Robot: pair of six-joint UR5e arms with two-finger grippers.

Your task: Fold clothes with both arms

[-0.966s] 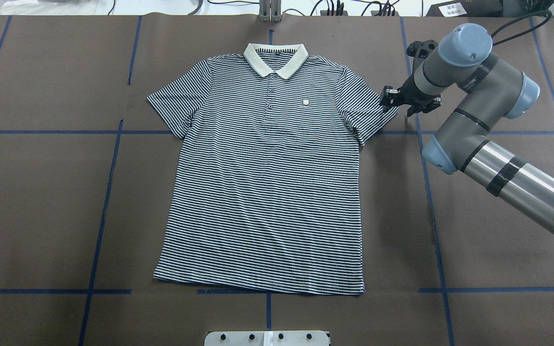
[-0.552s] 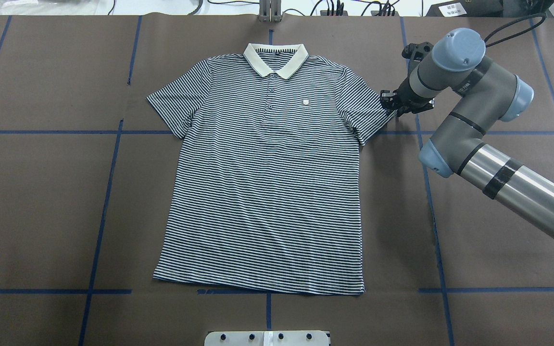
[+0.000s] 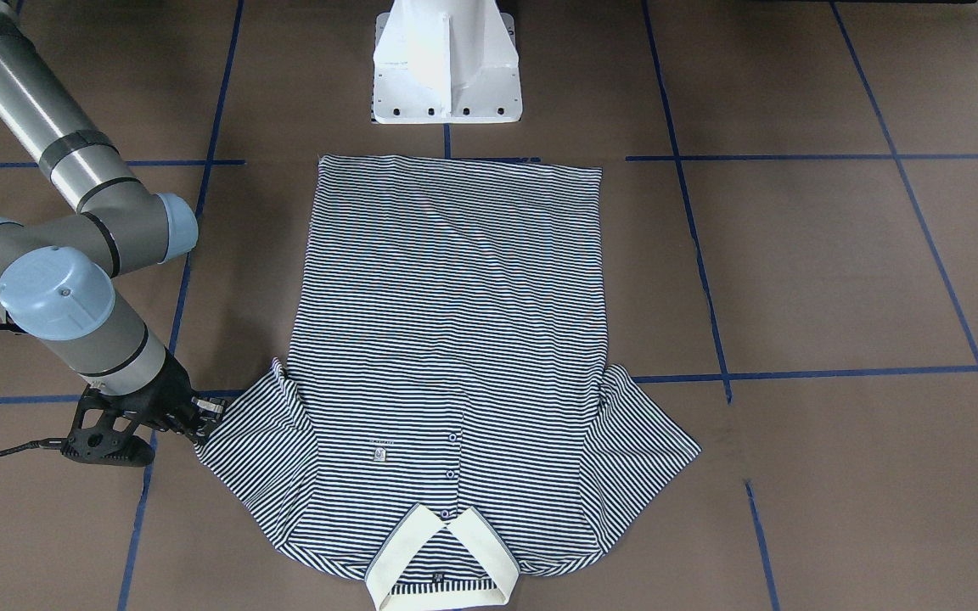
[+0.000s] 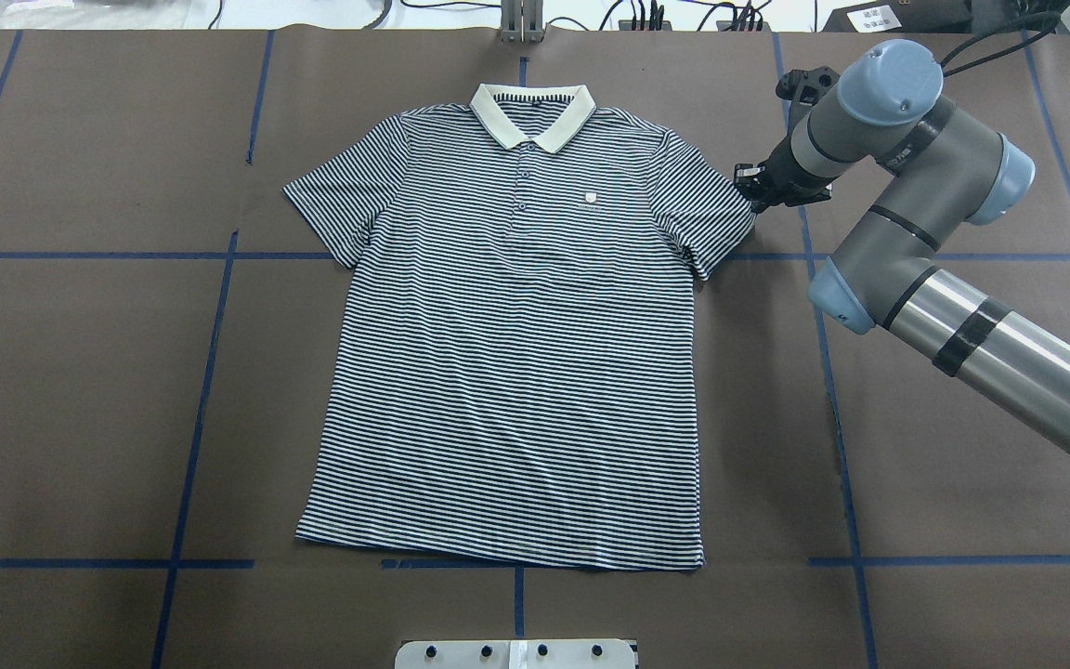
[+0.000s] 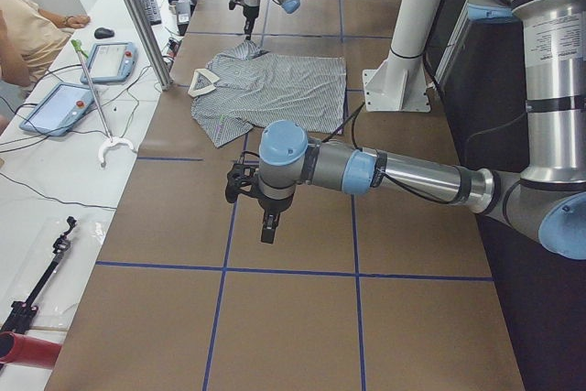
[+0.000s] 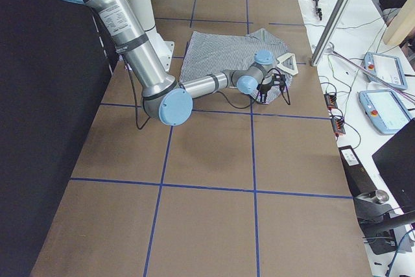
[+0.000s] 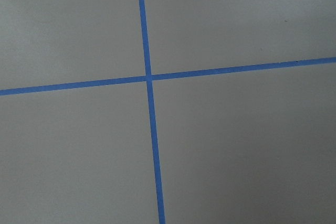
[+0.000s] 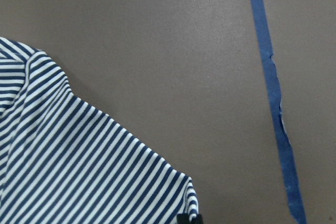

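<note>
Shirt: The polo shirt (image 4: 516, 372) lies flat and face up in the middle of the desk (image 4: 80, 418). Its collar (image 4: 533, 116) is on the far side from the robot, its hem is near the base, and both sleeves are spread out. Laid this way, every edge is free to reach, so a fold could start from either side.

Right end effector: The right end effector (image 4: 747, 190) sits low at the outer tip of the right sleeve (image 4: 711, 218), touching or just beside the hem corner. Its wrist view shows a dark fingertip right at that corner, with the sleeve flat on the desk. It is clenched on the cloth.

Why there: A sleeve tip is a loose corner that can be pinched without disturbing the body of the shirt. It is probably the hold for turning the sleeve inward.

Left end effector: The left end effector (image 5: 265, 231) hangs over bare desk, well apart from the shirt on its right. Its camera sees only crossing blue tape lines (image 7: 148, 77). It shows only from the side, so I cannot tell its state. It is probably parked clear of the right arm's work.

Progress: Nothing is folded yet, so this looks like the first step.

Risk: The knit is thin, and a pinch could slip off the corner or drag the whole shirt askew.
</note>
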